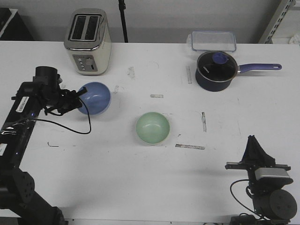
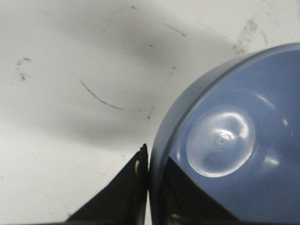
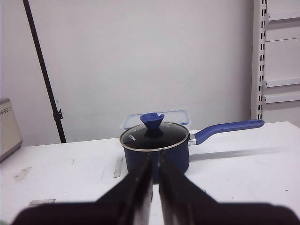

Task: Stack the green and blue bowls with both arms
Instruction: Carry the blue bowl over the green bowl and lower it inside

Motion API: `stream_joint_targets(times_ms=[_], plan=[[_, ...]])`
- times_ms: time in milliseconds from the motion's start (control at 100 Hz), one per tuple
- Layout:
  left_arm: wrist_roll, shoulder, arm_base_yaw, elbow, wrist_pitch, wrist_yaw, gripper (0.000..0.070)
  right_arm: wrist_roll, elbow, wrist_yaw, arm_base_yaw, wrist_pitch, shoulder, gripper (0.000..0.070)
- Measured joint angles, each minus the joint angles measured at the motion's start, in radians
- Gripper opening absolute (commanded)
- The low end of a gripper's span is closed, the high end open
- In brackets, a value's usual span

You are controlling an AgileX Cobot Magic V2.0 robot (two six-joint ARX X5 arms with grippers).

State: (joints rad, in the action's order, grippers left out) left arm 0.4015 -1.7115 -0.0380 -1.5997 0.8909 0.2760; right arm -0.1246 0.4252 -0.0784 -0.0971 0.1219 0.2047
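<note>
The blue bowl (image 1: 95,97) is at the left of the table, tipped so that its inside faces the camera. My left gripper (image 1: 80,97) is shut on its left rim. In the left wrist view the blue bowl (image 2: 225,140) fills one side, and the left gripper (image 2: 157,161) pinches its wall with one finger outside and one inside. The green bowl (image 1: 153,127) sits upright and alone at the table's middle. My right gripper (image 1: 254,140) rests at the front right, far from both bowls. In the right wrist view that gripper (image 3: 154,164) is shut on nothing.
A cream toaster (image 1: 88,41) stands at the back left. A dark navy saucepan (image 1: 214,70) with a lid and a purple handle is at the back right, with a clear lidded container (image 1: 212,41) behind it. Strips of tape (image 1: 190,146) mark the table.
</note>
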Motion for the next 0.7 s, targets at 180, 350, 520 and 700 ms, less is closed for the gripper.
stream_joint_targets(times_ms=[180, 350, 520, 700], plan=[[0.021, 0.0, 0.129, -0.035, 0.028, 0.0, 0.0001, -0.003, 0.0, 0.0, 0.0, 0.0, 0.0, 0.0016], [0.046, 0.0, 0.253, -0.051, 0.028, -0.013, 0.0001, -0.003, 0.0, 0.0, 0.0, 0.0, 0.0, 0.0016], [0.071, 0.0, 0.361, -0.051, 0.028, -0.016, 0.0001, -0.003, 0.0, 0.0, 0.0, 0.0, 0.0, 0.0016], [0.097, 0.0, 0.447, -0.051, 0.026, -0.031, 0.0001, -0.003, 0.0, 0.0, 0.0, 0.0, 0.0, 0.0016]])
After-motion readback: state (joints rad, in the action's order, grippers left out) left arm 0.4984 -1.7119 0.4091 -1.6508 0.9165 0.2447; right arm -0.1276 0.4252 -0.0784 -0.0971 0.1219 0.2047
